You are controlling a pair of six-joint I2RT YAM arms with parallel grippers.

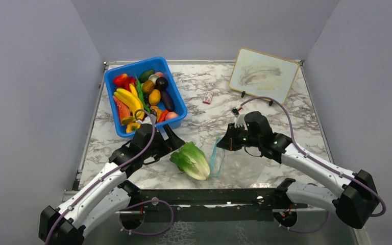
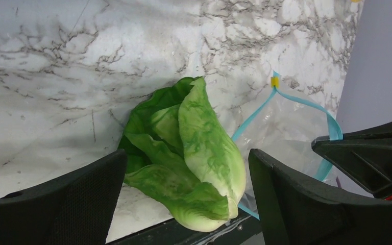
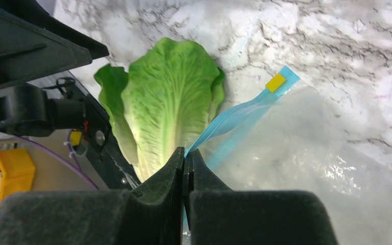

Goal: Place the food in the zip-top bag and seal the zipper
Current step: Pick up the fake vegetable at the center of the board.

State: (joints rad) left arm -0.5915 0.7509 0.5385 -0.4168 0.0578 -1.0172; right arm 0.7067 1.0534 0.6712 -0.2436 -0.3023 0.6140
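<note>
The green lettuce (image 1: 191,161) lies on the marble table near its front edge, its stem end toward the edge. The clear zip-top bag (image 1: 217,159) lies just to its right, with its light-blue zipper (image 3: 240,115) facing the lettuce. My left gripper (image 1: 172,141) is open just behind the lettuce. In the left wrist view the lettuce (image 2: 189,153) sits between the spread fingers (image 2: 296,199) without touching them. My right gripper (image 3: 186,155) is shut on the zipper strip at the bag's mouth and holds that edge up; it also shows in the top view (image 1: 225,144).
A blue bin (image 1: 113,81) at the back left holds several toy fruits and vegetables. A small red-and-white box (image 1: 208,97) lies mid-table. A whiteboard (image 1: 263,74) leans at the back right. The black frame rail (image 1: 209,196) runs along the front edge.
</note>
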